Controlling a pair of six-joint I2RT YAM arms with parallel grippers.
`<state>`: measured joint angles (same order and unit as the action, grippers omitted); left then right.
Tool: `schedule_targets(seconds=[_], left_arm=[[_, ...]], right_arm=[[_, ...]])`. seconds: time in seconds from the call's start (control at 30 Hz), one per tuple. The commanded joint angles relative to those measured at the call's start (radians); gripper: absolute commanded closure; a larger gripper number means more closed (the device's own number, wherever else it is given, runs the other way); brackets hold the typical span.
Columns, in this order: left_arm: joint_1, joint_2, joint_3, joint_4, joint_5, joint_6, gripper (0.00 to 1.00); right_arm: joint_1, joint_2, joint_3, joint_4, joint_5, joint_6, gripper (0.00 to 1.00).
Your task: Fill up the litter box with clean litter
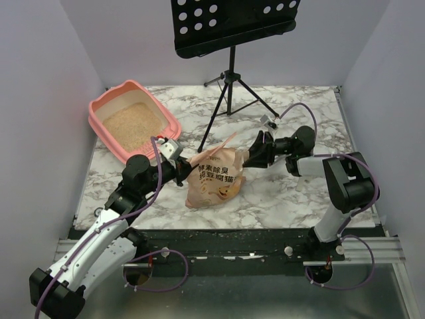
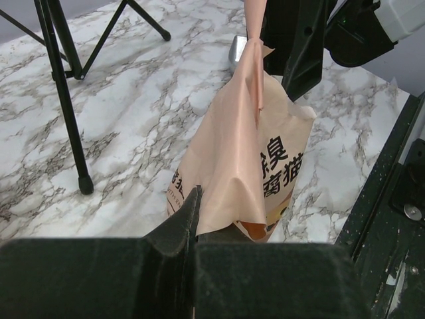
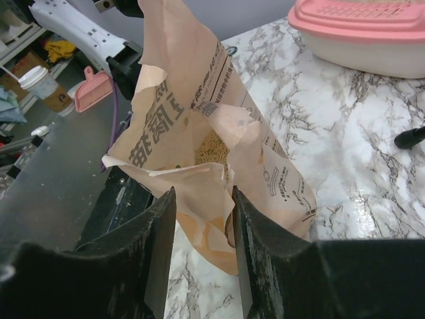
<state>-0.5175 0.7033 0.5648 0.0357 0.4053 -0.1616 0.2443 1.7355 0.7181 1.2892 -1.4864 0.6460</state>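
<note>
The salmon-pink litter box (image 1: 101,110) stands at the table's far left, with tan clean litter (image 1: 133,125) in it; its rim (image 3: 358,23) also shows in the right wrist view. An orange-tan printed bag (image 1: 216,176) stands mid-table, and more granules (image 3: 212,147) show inside its open top. My left gripper (image 2: 196,216) is shut on the bag's (image 2: 232,159) left edge. My right gripper (image 3: 202,222) stands at the bag's right top corner. Its jaws are apart, and a fold of the bag (image 3: 199,189) lies loose between them.
A black music stand's tripod (image 1: 229,86) stands just behind the bag, with one foot (image 2: 85,186) near the bag's left side. The table's black front rail (image 1: 226,239) runs close in front. Off the table are a pink scoop (image 3: 93,93) and a paper cup (image 3: 41,83).
</note>
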Motion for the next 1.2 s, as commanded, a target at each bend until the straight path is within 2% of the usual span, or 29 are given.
schedule_targets(seconds=[0.0,0.07,0.17,0.2,0.37,0.5,0.57,0.63,0.67,0.7,0.77,0.83,0.87,1.0,1.17], left_arm=[[0.002,0.001,0.023,-0.019,0.018,0.007,1.00],[0.002,0.001,0.024,-0.019,0.018,0.007,1.00],[0.002,0.004,0.021,-0.017,0.018,0.007,1.00],[0.002,0.005,0.023,-0.019,0.018,0.007,1.00],[0.002,-0.001,0.027,-0.019,0.007,-0.001,1.00],[0.002,-0.005,0.032,-0.020,-0.006,-0.052,1.00],[0.001,-0.007,0.040,-0.029,-0.013,-0.085,1.00],[-0.001,-0.017,0.040,-0.034,-0.010,-0.119,1.00],[0.001,-0.024,0.035,-0.034,0.000,-0.142,1.00],[0.001,-0.030,0.030,-0.034,0.006,-0.166,1.00],[0.001,-0.036,0.024,-0.065,0.021,-0.211,1.00],[0.001,-0.024,0.026,-0.091,0.049,-0.255,1.00],[0.002,-0.009,0.033,-0.115,0.064,-0.280,1.00],[0.002,0.071,0.038,-0.171,0.151,-0.346,1.00],[0.004,0.039,-0.008,-0.201,0.119,-0.397,1.00]], right_arm=[[0.030,0.018,0.037,0.387,-0.029,-0.011,0.56],[0.035,0.027,0.044,0.389,-0.015,-0.009,0.65],[0.039,0.029,0.050,0.389,0.011,-0.011,0.95],[0.039,0.026,0.047,0.389,0.023,-0.011,0.99],[0.033,-0.014,0.017,0.389,0.102,0.085,0.99],[0.027,-0.098,-0.104,0.380,0.245,0.230,0.99],[0.009,-0.161,-0.188,0.317,0.285,0.282,0.99],[-0.007,-0.259,-0.277,0.163,0.319,0.262,0.99],[-0.011,-0.330,-0.307,0.022,0.339,0.210,0.99],[-0.011,-0.411,-0.324,-0.125,0.368,0.146,0.99],[-0.011,-0.573,-0.327,-0.526,0.457,-0.055,0.99],[-0.011,-0.724,-0.290,-0.901,0.582,-0.188,0.99],[-0.011,-0.794,-0.283,-0.994,0.616,-0.196,0.99],[-0.014,-0.867,-0.264,-1.188,0.647,-0.145,0.99],[-0.020,-0.906,-0.350,-1.225,0.629,-0.007,0.99]])
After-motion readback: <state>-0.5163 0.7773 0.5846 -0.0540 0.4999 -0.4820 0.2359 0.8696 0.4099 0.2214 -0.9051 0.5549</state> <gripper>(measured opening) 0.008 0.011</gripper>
